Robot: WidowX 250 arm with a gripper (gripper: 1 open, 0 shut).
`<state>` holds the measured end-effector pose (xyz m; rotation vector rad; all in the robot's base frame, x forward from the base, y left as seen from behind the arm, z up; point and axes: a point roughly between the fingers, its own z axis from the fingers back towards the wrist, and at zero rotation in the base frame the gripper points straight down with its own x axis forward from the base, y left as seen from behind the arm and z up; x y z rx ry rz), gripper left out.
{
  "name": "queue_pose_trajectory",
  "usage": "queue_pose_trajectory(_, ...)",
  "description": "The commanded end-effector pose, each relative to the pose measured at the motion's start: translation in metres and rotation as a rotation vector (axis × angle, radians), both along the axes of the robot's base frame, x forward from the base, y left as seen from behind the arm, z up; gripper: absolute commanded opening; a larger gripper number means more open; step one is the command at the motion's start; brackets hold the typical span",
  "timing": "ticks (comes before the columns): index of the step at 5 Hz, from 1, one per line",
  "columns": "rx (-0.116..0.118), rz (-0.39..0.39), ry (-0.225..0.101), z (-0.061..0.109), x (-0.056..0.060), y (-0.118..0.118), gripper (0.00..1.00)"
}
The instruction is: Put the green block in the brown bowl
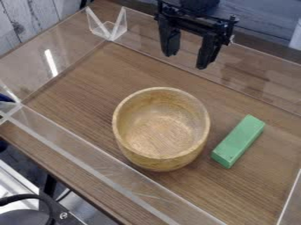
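The green block lies on the table, just beside the brown bowl, on its right side as I look. The gripper hangs beyond the bowl, with jaws wide apart, holding and touching nothing. I think the reaching step is in hand; next, it should come over the block and go down around it.

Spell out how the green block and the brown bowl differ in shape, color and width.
The green block is a straight, elongated bar, while the brown bowl is round and hollow. The block is bright green; the bowl is light brown. The block is narrow, whereas the bowl is much wider. Both rest on the wooden table, side by side and apart.
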<state>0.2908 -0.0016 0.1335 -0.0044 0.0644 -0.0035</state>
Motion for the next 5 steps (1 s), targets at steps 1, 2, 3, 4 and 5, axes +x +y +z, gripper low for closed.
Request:
queue_pose_trajectory(1, -0.003, -0.026, 0.014, -0.006, -0.002, -0.008, 1.0)
queue_pose_trajectory(2, -0.015, -0.118, 0.019, -0.011, -0.009, -0.032, 1.0)
queue_pose_trajectory(3, -0.02, -0.181, 0.015, -0.021, -0.011, -0.06, 1.0)
queue_pose_trajectory(4, -0.024, -0.229, 0.016, -0.029, -0.014, -0.08, 1.0)
queue_pose_trajectory(5, -0.03, -0.263, 0.026, -0.041, -0.013, -0.092, 1.0)
